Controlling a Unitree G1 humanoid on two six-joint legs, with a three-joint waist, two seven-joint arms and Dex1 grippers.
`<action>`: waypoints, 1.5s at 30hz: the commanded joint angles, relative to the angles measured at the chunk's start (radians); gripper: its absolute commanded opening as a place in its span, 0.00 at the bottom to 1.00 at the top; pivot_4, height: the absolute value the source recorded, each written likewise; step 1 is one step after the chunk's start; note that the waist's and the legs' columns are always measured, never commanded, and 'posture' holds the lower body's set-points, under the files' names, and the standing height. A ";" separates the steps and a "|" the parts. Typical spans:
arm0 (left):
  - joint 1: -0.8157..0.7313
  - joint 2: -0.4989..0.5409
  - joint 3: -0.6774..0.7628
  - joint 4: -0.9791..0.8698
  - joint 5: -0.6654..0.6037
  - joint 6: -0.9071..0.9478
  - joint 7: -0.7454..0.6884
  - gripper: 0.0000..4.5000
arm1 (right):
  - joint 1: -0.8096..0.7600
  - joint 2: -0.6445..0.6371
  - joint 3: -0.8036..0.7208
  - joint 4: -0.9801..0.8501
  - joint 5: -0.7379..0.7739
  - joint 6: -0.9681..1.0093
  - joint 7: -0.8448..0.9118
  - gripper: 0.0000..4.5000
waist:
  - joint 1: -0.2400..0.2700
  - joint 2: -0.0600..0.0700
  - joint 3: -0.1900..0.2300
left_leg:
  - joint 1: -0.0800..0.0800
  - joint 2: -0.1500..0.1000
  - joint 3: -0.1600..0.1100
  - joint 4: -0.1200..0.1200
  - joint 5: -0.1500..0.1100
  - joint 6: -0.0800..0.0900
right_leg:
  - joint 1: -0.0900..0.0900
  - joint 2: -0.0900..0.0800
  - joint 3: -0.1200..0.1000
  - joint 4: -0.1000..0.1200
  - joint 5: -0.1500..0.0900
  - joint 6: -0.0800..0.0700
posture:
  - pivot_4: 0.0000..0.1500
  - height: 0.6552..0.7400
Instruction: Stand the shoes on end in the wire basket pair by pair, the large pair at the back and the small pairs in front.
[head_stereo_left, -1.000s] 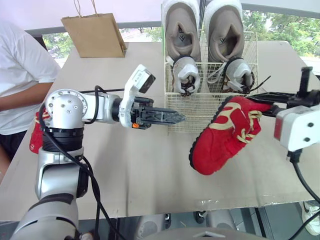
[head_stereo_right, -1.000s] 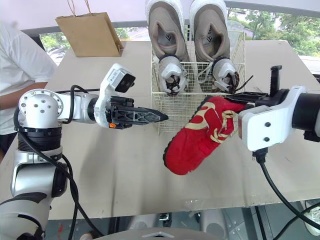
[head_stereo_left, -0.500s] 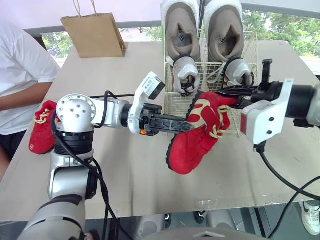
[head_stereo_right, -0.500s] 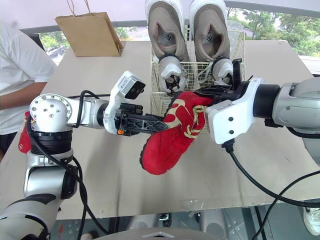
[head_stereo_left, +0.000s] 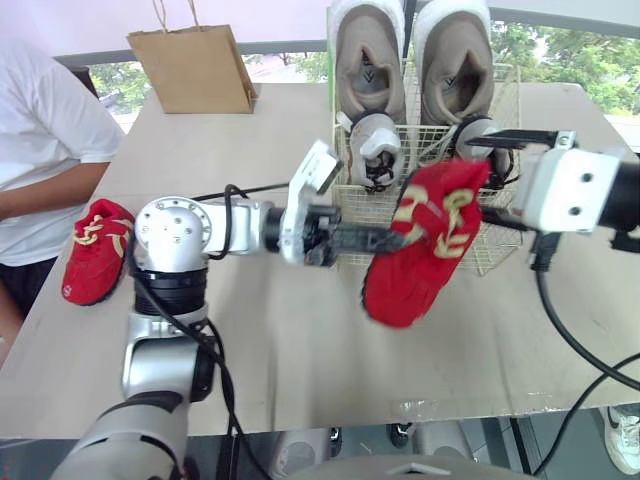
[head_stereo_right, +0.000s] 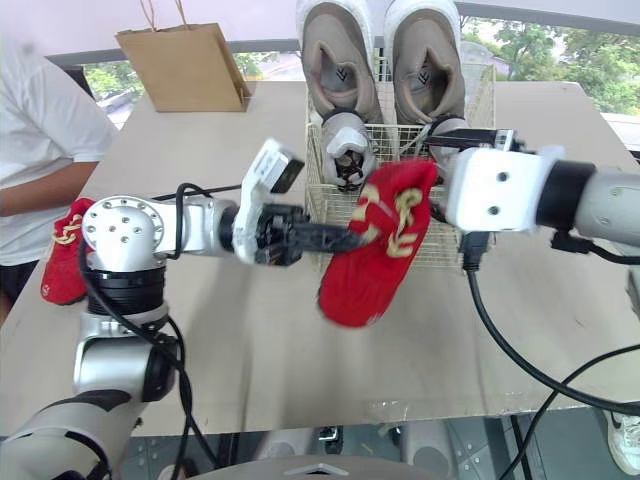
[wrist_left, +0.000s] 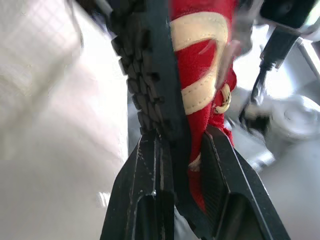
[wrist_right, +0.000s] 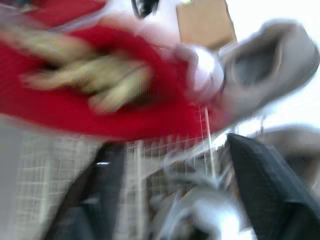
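Observation:
A red shoe with cream laces (head_stereo_left: 420, 250) hangs toe down in front of the wire basket (head_stereo_left: 352, 205). My left gripper (head_stereo_left: 393, 238) is shut on its sole and side; in the left wrist view the black fingers (wrist_left: 150, 165) clamp the tread edge. Just right of the shoe's heel, my right gripper (head_stereo_left: 487, 175) stands open, its fingers (wrist_right: 100, 195) wide apart and off the shoe. The basket holds a large grey pair (head_stereo_left: 368, 60) upright at the back and a small grey-white pair (head_stereo_left: 372, 145) in front. A second red shoe (head_stereo_left: 95, 250) lies on the table at the left.
A brown paper bag (head_stereo_left: 190, 68) stands at the table's far left corner. A person in a white shirt (head_stereo_left: 40, 150) sits at the left edge, close to the second red shoe. A black cable (head_stereo_left: 570, 330) hangs from my right arm.
My right gripper carried the red shoe leftward to the left gripper. The left gripper shut on it, and the right gripper opened and let go.

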 joint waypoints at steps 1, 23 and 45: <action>0.003 -0.013 0.030 -0.094 0.088 -0.192 -0.046 0.10 | 0.113 0.059 -0.289 -0.098 0.227 0.359 -0.035 1.00 | 0.001 0.000 0.000 | 0.000 0.000 0.001 0.000 0.000 0.000 | 0.000 0.000 0.001 0.000 0.000 0.000 | 1.00 1.00; 0.115 -0.014 -0.145 -0.202 0.435 -0.598 -0.263 0.10 | 0.176 0.057 -0.133 -0.064 1.548 0.081 -1.275 0.24 | -0.009 0.001 0.000 | -0.004 0.001 0.003 0.000 -0.003 0.007 | -0.004 0.008 0.003 -0.003 0.000 0.001 | 1.00 1.00; 0.560 0.174 -0.008 -0.377 0.408 -0.708 -0.382 0.99 | 0.498 0.002 -0.372 -0.201 0.816 -0.011 -1.053 0.00 | 0.006 0.001 -0.001 | -0.007 0.002 0.002 0.000 -0.003 0.006 | -0.006 0.007 0.002 -0.004 -0.001 0.002 | 1.00 1.00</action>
